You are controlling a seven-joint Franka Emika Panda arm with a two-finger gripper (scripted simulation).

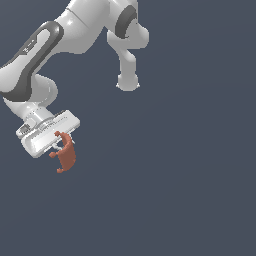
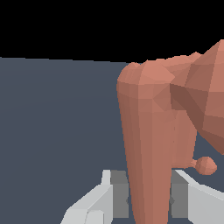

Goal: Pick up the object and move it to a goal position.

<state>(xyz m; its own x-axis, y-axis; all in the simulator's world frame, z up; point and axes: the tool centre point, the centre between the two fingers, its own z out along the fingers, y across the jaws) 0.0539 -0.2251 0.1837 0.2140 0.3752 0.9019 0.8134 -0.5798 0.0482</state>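
Observation:
The object [image 1: 65, 154] is a small reddish-orange crescent piece with short stubby prongs. It hangs at the end of my gripper [image 1: 61, 148] at the exterior view's left, lifted off the dark floor. In the wrist view the object [image 2: 153, 131] takes up the middle and right of the frame, and its curved body passes between the two grey finger pads [image 2: 119, 192], which press on it from both sides. The gripper is shut on the object. The white hand tilts down toward the exterior view's right.
The white arm [image 1: 75, 35] arches over the upper part of the exterior view, with its base post [image 1: 128, 80] standing behind. The floor [image 1: 175, 190] is a flat dark blue-grey surface. No goal marker shows.

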